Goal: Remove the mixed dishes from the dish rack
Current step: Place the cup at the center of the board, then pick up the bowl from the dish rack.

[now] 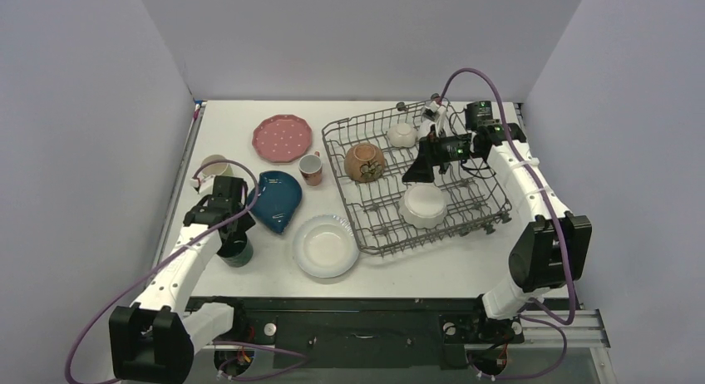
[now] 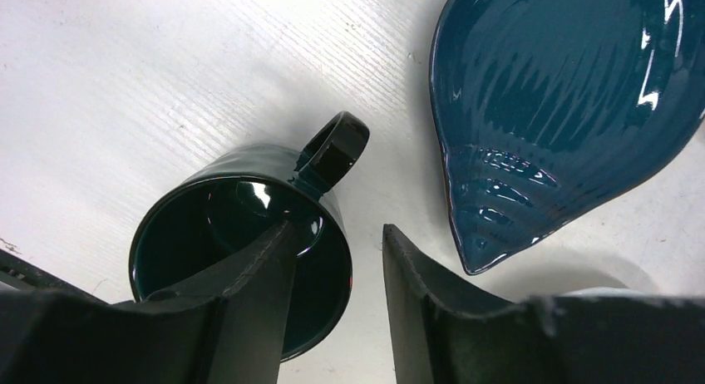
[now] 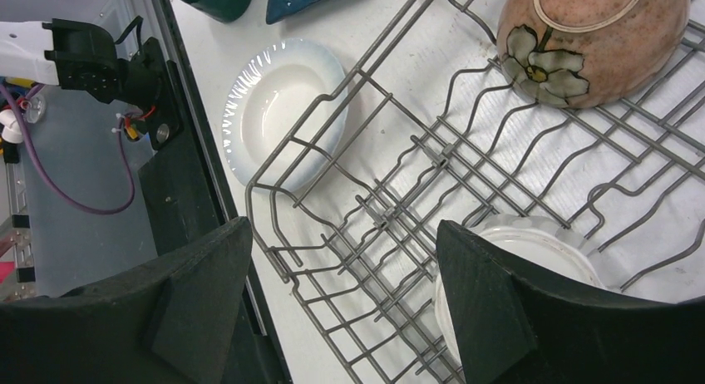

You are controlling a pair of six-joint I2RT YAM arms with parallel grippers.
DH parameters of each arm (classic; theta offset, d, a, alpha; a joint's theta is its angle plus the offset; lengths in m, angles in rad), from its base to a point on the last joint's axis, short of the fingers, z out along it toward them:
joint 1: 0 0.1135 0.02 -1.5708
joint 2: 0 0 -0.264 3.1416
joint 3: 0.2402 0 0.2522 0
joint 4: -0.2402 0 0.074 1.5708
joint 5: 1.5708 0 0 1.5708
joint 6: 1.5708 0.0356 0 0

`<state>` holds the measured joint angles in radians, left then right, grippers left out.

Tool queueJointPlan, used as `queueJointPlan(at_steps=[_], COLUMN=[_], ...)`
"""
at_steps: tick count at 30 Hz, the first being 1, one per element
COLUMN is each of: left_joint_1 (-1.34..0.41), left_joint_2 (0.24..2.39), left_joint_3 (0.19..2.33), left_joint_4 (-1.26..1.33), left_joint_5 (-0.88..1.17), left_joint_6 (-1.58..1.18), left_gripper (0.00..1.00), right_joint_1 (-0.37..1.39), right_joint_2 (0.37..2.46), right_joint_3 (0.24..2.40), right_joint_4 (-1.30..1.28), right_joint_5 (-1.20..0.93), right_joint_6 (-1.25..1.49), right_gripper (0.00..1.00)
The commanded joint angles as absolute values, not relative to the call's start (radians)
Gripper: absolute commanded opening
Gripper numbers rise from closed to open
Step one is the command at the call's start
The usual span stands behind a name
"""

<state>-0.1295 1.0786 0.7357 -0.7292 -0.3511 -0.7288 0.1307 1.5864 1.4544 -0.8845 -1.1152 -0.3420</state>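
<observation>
The dish rack (image 1: pixel 465 164) holds a brown bowl (image 1: pixel 364 162), a small white bowl (image 1: pixel 402 135) and a larger white bowl (image 1: pixel 424 205). My right gripper (image 1: pixel 417 172) hovers open over the rack. In the right wrist view (image 3: pixel 341 226) its jaws are wide apart, with the white bowl (image 3: pixel 549 251) by the right finger. The dark green mug (image 1: pixel 236 249) stands upright on the table. My left gripper (image 2: pixel 337 228) is open astride its wall, with one finger inside the mug (image 2: pixel 208 234) and one outside. The blue leaf dish (image 2: pixel 565 110) lies beside it.
On the table left of the rack lie a pink dotted plate (image 1: pixel 283 138), an orange cup (image 1: pixel 312 169), a light-green cup (image 1: pixel 214 166) and a white plate (image 1: pixel 326 246). The plate touches the rack's near corner (image 3: pixel 274 193). Walls close in on both sides.
</observation>
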Motion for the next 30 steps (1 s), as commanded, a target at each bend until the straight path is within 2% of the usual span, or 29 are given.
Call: queueJointPlan(at_steps=[1, 4, 8, 9, 13, 15, 19, 23, 30], left_joint_1=[-0.121, -0.12, -0.121, -0.12, -0.122, -0.123, -0.162, -0.32, -0.398], left_joint_2=[1.014, 0.979, 0.946, 0.939, 0.902, 0.902, 0.988, 1.156, 1.552], left_joint_3=[0.786, 0.819, 0.893, 0.901, 0.934, 0.938, 0.965, 1.063, 1.329], left_joint_4=[-0.714, -0.729, -0.735, -0.733, -0.651, -0.584, -0.413, -0.292, -0.16], left_joint_5=[-0.332, -0.306, -0.228, -0.181, 0.014, 0.15, 0.358, 0.333, 0.361], left_joint_6=[-0.697, -0.66, -0.569, -0.535, -0.441, -0.409, -0.424, -0.401, -0.372], left_gripper=[0.42, 0.59, 0.72, 0.74, 0.95, 0.99, 0.97, 0.96, 0.96], right_joint_1=[0.128, 0.14, 0.176, 0.189, 0.216, 0.229, 0.252, 0.26, 0.237], right_joint_2=[1.61, 1.629, 1.642, 1.648, 1.713, 1.775, 1.861, 1.923, 1.991], right_joint_3=[1.459, 1.448, 1.437, 1.438, 1.465, 1.491, 1.503, 1.491, 1.439], right_joint_4=[-0.859, -0.777, -0.626, -0.584, -0.462, -0.407, -0.278, -0.151, 0.054], right_joint_5=[-1.075, -1.02, -0.851, -0.83, -0.742, -0.709, -0.649, -0.586, -0.559], right_joint_6=[-0.35, -0.248, -0.091, -0.069, 0.131, 0.22, 0.414, 0.58, 0.796], right_gripper=[0.77, 0.77, 0.77, 0.77, 0.77, 0.78, 0.78, 0.78, 0.78])
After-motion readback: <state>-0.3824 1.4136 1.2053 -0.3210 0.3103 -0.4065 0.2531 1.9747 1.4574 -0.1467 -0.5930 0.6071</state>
